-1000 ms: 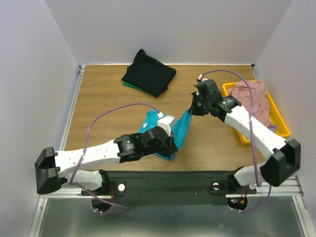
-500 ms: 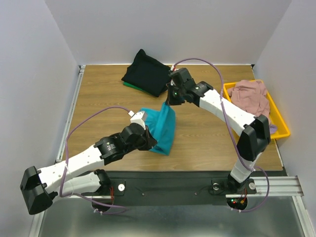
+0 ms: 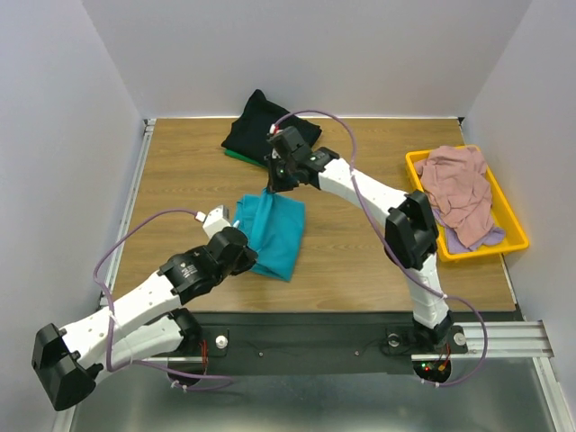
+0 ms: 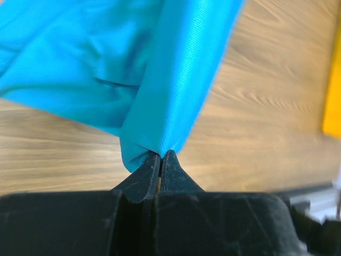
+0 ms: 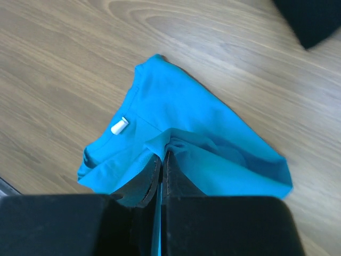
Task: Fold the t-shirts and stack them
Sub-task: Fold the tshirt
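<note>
While both jaws stay clamped on the teal t-shirt, carried leftward, nearer black t-shirt

— Where is the left gripper?
— At the teal t-shirt's near-left corner, jaws pinched tight on a fold. The left arm stretches out low towards it.
— And the right gripper?
— At the shirt's far edge, clamped on cloth. The right arm reaches across from the right.

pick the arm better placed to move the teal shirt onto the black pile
Probably the right hand: shut on the teal fabric t-shirt's far edge, it is beside the folded black fabric pile; the left hand grips the near edge.
</note>
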{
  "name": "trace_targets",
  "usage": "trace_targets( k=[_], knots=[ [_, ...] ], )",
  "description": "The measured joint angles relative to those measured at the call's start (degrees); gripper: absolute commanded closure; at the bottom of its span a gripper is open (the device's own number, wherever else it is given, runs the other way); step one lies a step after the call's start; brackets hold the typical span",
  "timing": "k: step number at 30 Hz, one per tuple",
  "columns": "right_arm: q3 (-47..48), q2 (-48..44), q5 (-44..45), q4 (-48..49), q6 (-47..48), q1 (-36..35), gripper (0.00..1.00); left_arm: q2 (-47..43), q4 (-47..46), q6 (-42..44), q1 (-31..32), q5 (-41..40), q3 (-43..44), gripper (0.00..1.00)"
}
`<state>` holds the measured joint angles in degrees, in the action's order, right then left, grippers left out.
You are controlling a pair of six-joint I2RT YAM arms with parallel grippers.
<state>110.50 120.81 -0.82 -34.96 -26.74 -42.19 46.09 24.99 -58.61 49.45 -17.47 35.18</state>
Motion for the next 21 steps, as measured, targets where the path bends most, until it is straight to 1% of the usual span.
trace_targets(
  k=[2, 3, 4, 5, 6, 7, 8, 9, 11, 13, 16, 18, 21],
  knots=[
    [1.3, 2.2, -0.7, 1.2, 0.0, -0.5, 0.98, 0.5, 0.8, -1.6, -1.5, -1.1, -0.7, 1.00],
    [2.1, 3.9, -1.4, 2.2, 0.0, -0.9, 0.91, 1.0, 1.2, -2.5, -2.5, -1.4, -1.2, 1.00],
    [2.7, 5.2, -1.9, 3.0, -0.1, -1.0, 0.88, 1.6, 1.5, -3.5, -3.5, -1.8, -1.8, 0.88],
    [3.7, 7.2, -2.6, 4.2, -0.2, -1.3, 0.83, 2.3, 1.9, -4.3, -4.7, -2.3, -2.5, 0.54],
    [4.2, 8.3, -3.0, 4.9, -0.2, -1.4, 0.71, 2.8, 2.1, -5.2, -5.8, -2.9, -3.2, 0.35],
    [5.4, 10.3, -3.6, 5.8, -0.5, -1.5, 0.70, 3.0, 2.4, -5.9, -6.7, -3.5, -3.7, 0.05],
    [6.1, 11.5, -3.7, 6.3, -0.7, -1.6, 0.67, 3.4, 3.2, -7.0, -7.8, -4.3, -4.3, 0.02],
    [6.7, 12.9, -3.7, 7.0, -0.9, -1.6, 0.41, 3.7, 4.0, -7.3, -9.0, -5.0, -4.5, 0.02],
    [7.8, 14.9, -4.0, 7.3, -1.2, -1.6, 0.00, 4.2, 5.2, -8.2, -10.8, -6.4, -4.5, 0.02],
    [7.9, 15.4, -4.7, 7.6, -1.2, -1.6, 0.00, 4.2, 6.4, -8.3, -12.2, -8.0, -4.1, 0.02],
    [7.5, 14.6, -6.1, 8.7, -1.3, -1.5, 0.00, 3.5, 7.0, -7.6, -12.2, -8.9, -2.7, 0.02],
    [4.9, 12.3, -6.8, 10.1, -1.2, -1.4, 0.00, 2.4, 6.9, -6.5, -12.2, -9.0, -1.7, 0.02],
    [-1.4, 5.8, -7.7, 10.6, -1.1, -1.4, 0.00, 1.2, 5.4, -3.9, -12.3, -7.6, -1.0, 0.02]
  ],
)
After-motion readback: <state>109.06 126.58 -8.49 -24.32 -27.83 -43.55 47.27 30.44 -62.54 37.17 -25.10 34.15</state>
